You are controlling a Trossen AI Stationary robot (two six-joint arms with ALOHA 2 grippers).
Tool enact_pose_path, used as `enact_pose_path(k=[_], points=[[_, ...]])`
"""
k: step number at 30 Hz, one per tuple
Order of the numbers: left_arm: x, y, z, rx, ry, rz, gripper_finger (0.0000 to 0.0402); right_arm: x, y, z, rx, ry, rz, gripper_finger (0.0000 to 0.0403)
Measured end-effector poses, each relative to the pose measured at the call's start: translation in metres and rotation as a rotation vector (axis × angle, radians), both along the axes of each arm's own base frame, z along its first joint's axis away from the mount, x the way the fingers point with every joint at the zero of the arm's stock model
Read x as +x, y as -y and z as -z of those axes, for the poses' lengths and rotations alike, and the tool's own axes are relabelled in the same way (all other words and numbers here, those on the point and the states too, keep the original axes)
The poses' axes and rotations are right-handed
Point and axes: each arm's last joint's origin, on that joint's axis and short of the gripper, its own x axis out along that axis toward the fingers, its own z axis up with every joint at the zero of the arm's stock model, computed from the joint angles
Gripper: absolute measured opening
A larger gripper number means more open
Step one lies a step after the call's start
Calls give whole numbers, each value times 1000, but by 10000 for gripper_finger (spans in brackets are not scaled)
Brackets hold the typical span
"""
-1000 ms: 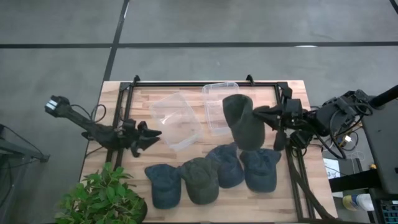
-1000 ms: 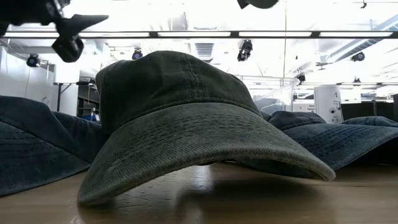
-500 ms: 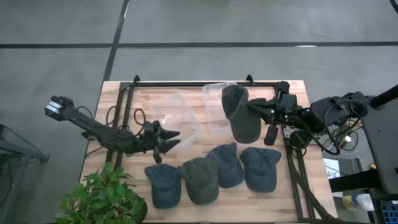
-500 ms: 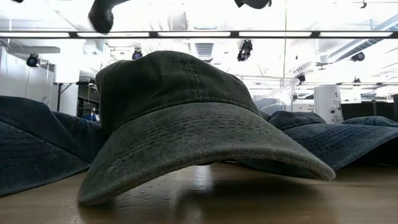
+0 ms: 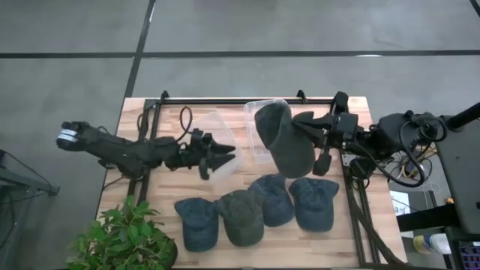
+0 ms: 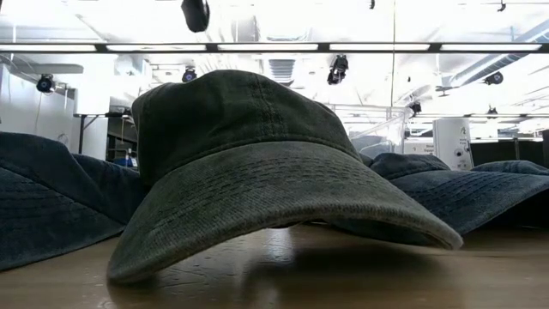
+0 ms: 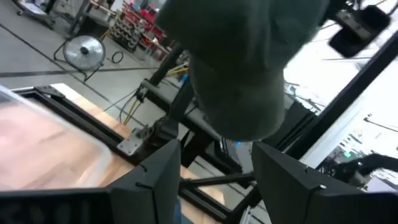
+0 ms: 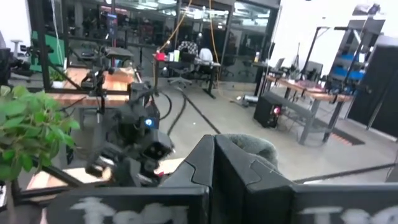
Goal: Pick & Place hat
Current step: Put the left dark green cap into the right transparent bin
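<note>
right end effector (image 5: 306,127): clamped on hat (image 5: 281,140), lifted clear over bin (image 5: 260,127) for handover to left end effector
left end effector (image 5: 225,155): open, empty, over second bin (image 5: 210,133)
counter (image 5: 352,232): four hats (image 5: 259,210) queued

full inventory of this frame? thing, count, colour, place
held cap: 1, dark green, lifted over the clear bins, pinched by the right hand
caps on table: 4, three dark blue, one dark green-grey, in a row along the near edge
clear plastic bins: 2, transparent, middle and far side of the table
potted plant: 1, green, near left corner
black frame: 1, black, around the table's work area
table: 1, light wood
left hand: open, over the left bin, pointing toward the held cap
right hand: shut on the held cap
</note>
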Motion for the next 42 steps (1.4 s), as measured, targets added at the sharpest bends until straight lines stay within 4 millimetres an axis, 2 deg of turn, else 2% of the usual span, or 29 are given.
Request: enact_pose_path(k=[6,12,17,25,33,42], points=[[22,-14,-4,13,-10,33,190,12,-5,-19,-61,16,10,8],[46,-18,-7,80,-26,52,190,27,-11,-32,-97,30,20,8],[56,-17,-16,136,7,71,190,39,-17,-35,-126,16,20,8],[53,-15,-25,179,73,119,190,40,-17,-40,-133,28,24,8],[47,-15,-39,237,221,140,190,37,-16,-41,-118,37,24,8],[47,-16,-39,242,228,130,190,37,-16,-42,-115,46,7,8]])
